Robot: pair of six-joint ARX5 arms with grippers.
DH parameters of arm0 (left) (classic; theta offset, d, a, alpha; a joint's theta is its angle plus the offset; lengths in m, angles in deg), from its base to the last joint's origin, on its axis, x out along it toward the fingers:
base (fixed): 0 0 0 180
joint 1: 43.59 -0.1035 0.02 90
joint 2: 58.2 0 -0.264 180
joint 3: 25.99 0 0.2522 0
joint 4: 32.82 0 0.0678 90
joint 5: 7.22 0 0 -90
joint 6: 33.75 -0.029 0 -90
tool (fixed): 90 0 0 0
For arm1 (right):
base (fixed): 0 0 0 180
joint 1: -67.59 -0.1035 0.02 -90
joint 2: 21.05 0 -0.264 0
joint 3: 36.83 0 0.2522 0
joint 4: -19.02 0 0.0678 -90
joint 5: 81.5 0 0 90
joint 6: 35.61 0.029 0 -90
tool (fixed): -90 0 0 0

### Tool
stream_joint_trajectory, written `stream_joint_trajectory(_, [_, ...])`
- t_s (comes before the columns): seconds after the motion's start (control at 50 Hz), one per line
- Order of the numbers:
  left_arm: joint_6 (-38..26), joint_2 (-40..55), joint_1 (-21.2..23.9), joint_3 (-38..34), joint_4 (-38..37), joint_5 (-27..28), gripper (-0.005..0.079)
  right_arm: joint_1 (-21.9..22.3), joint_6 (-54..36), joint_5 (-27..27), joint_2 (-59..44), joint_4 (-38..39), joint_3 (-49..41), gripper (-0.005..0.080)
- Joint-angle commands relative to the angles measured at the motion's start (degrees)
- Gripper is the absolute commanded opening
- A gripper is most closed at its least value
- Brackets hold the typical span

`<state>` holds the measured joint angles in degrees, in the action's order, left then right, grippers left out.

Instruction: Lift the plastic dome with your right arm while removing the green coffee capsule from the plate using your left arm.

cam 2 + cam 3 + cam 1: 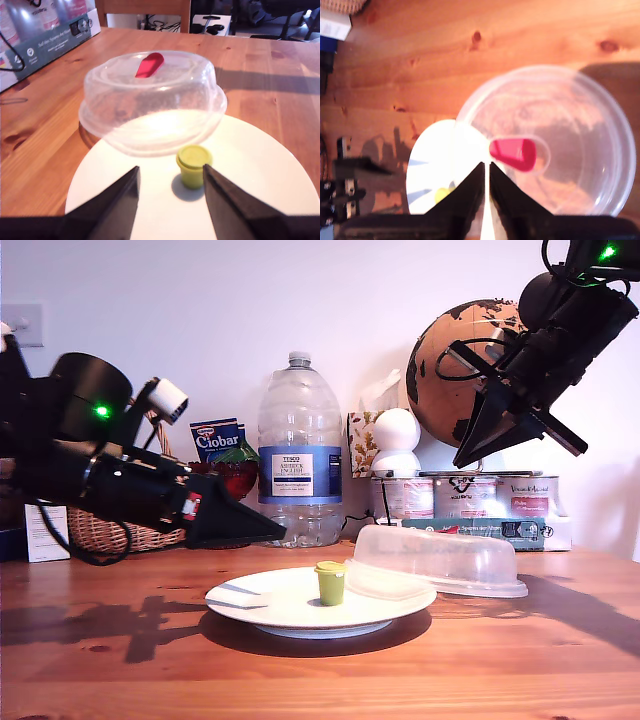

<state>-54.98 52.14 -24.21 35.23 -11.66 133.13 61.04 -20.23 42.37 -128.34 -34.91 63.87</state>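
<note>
Capsule (330, 581) upright on plate (290, 616)

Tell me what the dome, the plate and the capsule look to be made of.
The plastic dome: thin translucent plastic, slightly frosted; the table shows through it. Its red tab looks like opaque plastic. The plate: white and glossy, probably glazed ceramic, though melamine is possible. The green coffee capsule: matte, opaque olive-green, likely plastic.
</note>
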Motion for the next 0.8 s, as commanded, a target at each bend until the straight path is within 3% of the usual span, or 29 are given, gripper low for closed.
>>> stream_joint_trajectory(0.0, [-0.24, 1.62, 0.20, 0.37, -0.31, 1.31, 0.0360, -0.85, -0.26, -0.02, 0.39, 0.20, 0.57, -0.0013])
stream_joint_trajectory(0.32, [-0.87, 2.16, 1.62, 1.55, -2.34, 1.70, 0.0360, -1.64, -0.39, 0.00, 0.39, 0.59, 0.57, -0.0009])
stream_joint_trajectory(0.36, [-0.85, 2.27, 1.86, 1.64, -2.34, 1.68, 0.0360, -1.86, -0.37, -0.22, 0.26, 0.52, 0.57, 0.0019])
stream_joint_trajectory(0.5, [-0.85, 2.36, 2.19, 1.64, -2.34, 1.70, 0.0360, -3.15, -0.37, -5.60, -1.64, -1.16, 0.55, 0.0250])
stream_joint_trajectory(0.78, [-0.85, 2.36, 2.12, 1.64, -2.43, 1.70, 0.0360, -3.93, -0.37, -7.56, -6.16, -1.51, 0.55, 0.0252])
